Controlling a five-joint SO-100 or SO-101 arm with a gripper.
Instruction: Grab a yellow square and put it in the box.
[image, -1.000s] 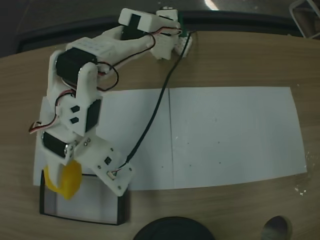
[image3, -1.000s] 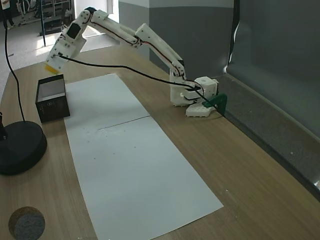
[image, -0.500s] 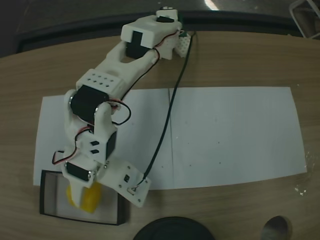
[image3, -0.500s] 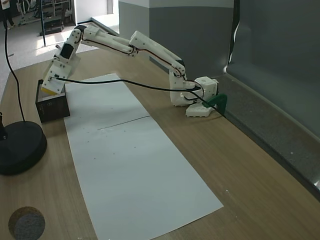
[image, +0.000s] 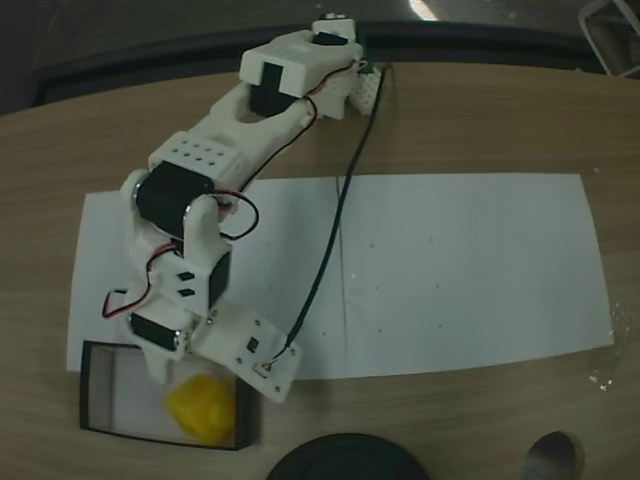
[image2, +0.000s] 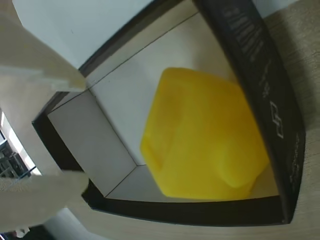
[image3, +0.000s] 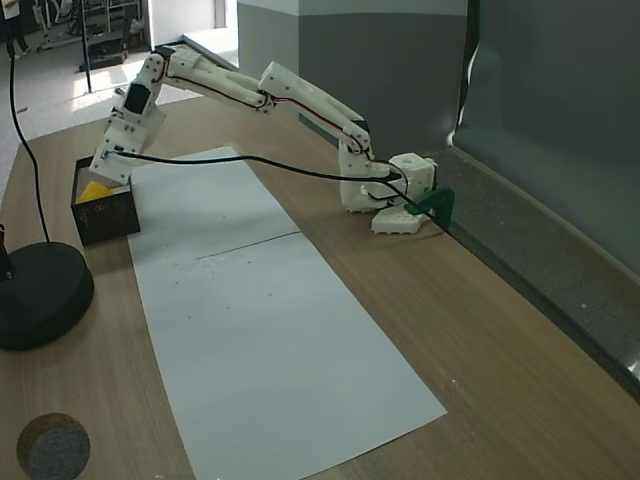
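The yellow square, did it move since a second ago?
Yes. The yellow square was up over the left edge of the box in the gripper; now it lies inside the box, toward its right wall, with the gripper open above it.

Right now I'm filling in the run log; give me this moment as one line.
stage: release | yellow square: lying in box, free | fingers: apart, above box | gripper: open
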